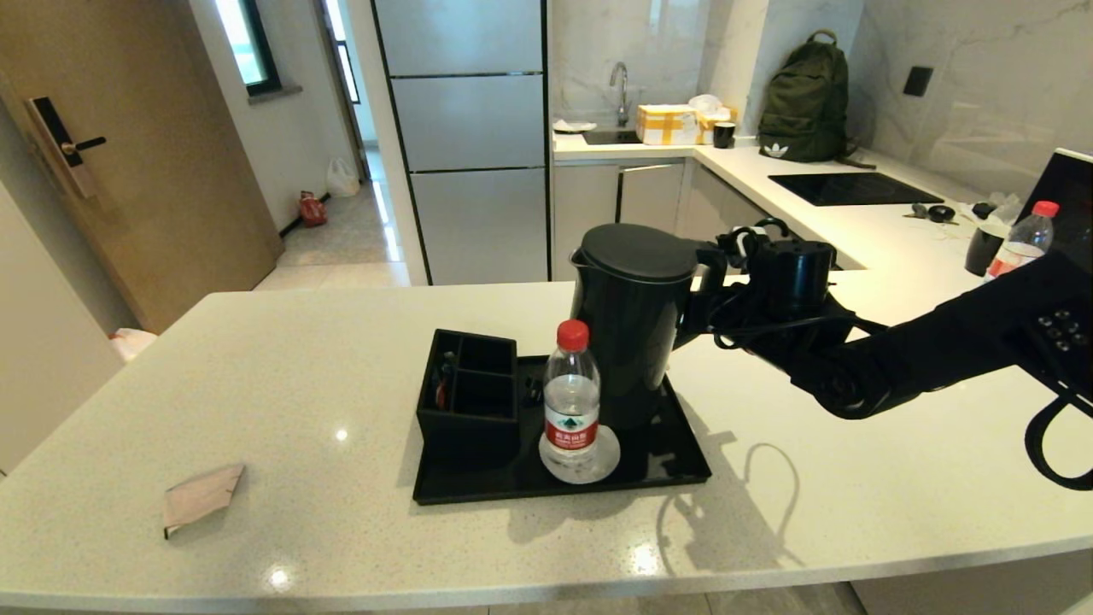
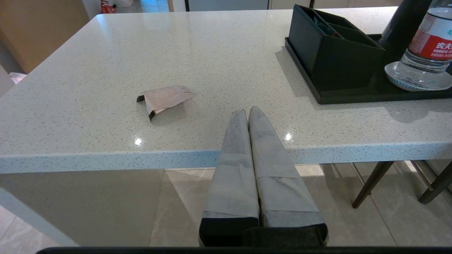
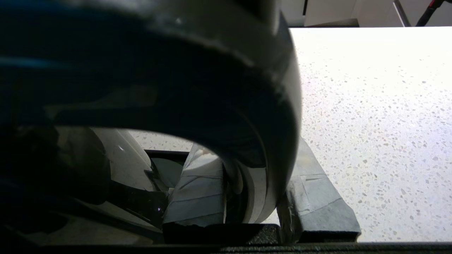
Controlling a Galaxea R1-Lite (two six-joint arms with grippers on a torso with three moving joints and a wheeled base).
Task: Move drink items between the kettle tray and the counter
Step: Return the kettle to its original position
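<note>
The tall black kettle (image 1: 632,325) stands at the back of the black kettle tray (image 1: 675,468) on the pale speckled counter (image 1: 299,367). My right gripper (image 1: 716,278) reaches in from the right and is shut on the kettle's loop handle (image 3: 212,88), one taped finger (image 3: 199,190) inside the loop and the other outside it. I cannot tell whether the kettle's base touches the tray. The pinkish-beige sachet (image 1: 202,495) lies flat on the counter near the front left, apart from the tray. My left gripper (image 2: 247,112) hangs shut and empty just off the counter's front edge, right of the sachet (image 2: 165,98).
On the tray's left stands a small black divided box (image 1: 468,397). A water bottle with a red cap (image 1: 571,397) sits on a white coaster (image 1: 608,461) at the tray's front, close before the kettle. Another bottle (image 1: 1020,239) stands far right.
</note>
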